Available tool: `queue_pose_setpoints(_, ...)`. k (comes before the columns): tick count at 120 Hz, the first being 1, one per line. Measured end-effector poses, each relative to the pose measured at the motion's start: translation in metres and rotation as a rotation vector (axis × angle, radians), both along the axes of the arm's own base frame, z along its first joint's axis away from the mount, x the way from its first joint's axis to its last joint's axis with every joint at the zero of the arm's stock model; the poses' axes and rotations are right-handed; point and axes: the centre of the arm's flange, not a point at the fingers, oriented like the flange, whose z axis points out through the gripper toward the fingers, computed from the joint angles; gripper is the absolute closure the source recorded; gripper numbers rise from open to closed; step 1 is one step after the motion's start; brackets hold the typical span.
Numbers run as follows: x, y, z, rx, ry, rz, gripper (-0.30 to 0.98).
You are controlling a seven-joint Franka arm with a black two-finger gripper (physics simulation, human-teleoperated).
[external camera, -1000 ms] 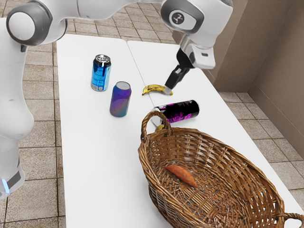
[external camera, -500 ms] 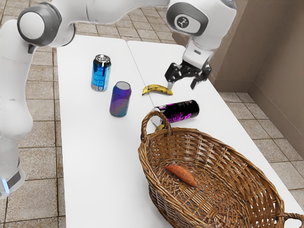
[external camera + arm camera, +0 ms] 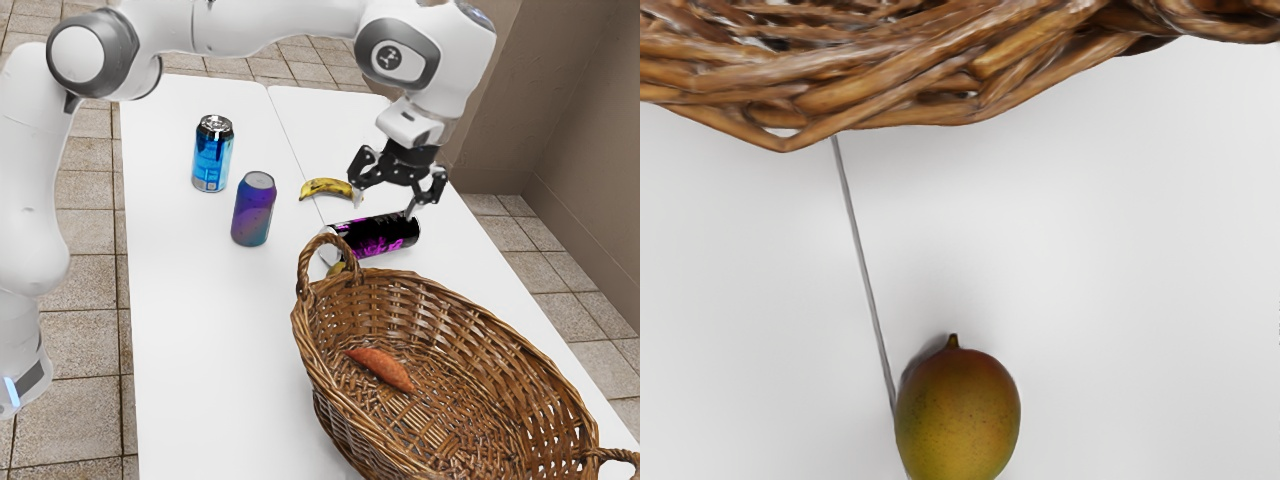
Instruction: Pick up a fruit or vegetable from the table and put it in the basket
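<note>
Clock directions refer to the exterior view, with 12 o'clock at its upper edge, and are taken from the black can [image 3: 372, 238] unless stated otherwise.

Gripper [image 3: 384, 205]: located at 1 o'clock, fingers spread wide apart and directed downward. One fingertip appears near the banana [image 3: 330, 187]; the other overlaps the can's dark end in this view. Contact at either tip cannot be determined.

Task items: the banana rests on the table [image 3: 200, 350] at 11 o'clock, its ends directed to about 8 and 4 o'clock. The mango [image 3: 958, 415] rests on the table between 7 and 8 o'clock, partly hidden behind the upper handle [image 3: 304, 265] of the basket [image 3: 450, 300]. The wrist view shows the mango beside the table seam [image 3: 865, 270], its stem pointing toward the basket and a gap separating it from the basket rim. The sweet potato [image 3: 380, 369] lies inside the basket, toward the basket's 10 o'clock end, with its own ends aligned to 10 and 4 o'clock.

Other items: the basket stands at 5 o'clock. The black can lies on its side, its silver end directed between 8 and 9 o'clock. The purple can [image 3: 253, 212] stands upright between 9 and 10 o'clock; the blue can [image 3: 212, 158] stands upright at 10 o'clock.
</note>
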Motion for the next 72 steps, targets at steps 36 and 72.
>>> queue_pose_setpoints(36,0.015,0.010,-0.070,-0.007,0.075,-0.087,0.01)
queue_pose_setpoints(72,0.028,0.023,-0.098,-0.025,0.079,-0.139,0.01)
